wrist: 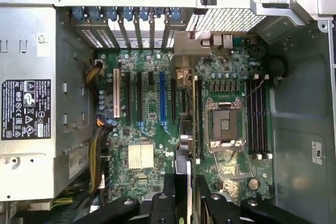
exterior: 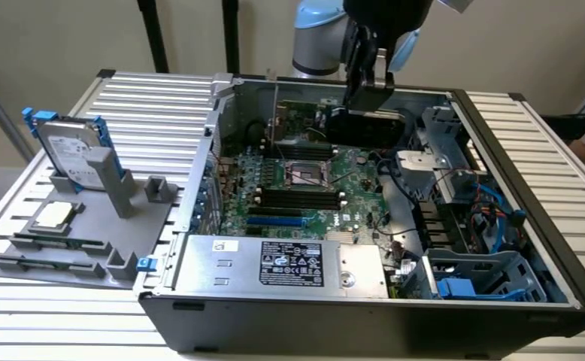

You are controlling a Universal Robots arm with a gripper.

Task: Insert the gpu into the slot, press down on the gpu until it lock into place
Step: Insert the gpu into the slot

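The arm is cut off by the frame above its pale-blue joint, so only the wrist and the gripper are on show, reaching straight down over the far end of the open computer case. The pincer is narrow, clamped on the top edge of the gpu, which hangs upright above the motherboard. The card's black face stands out against the grey far wall of the case, but its lower edge is hard to pick out.

Over to the wrist camera. There the gpu is edge-on, a thin strip with a sliver of green running out from between the two black fingers. Its face is hidden and the fingers are cut by the frame.

The slot, bright blue, lies bare on the near part of the board, just beyond the silver power supply and well apart from the card. The processor socket lies between the two. In the wrist view the slot appears alongside the card's edge, with a black slot between them.
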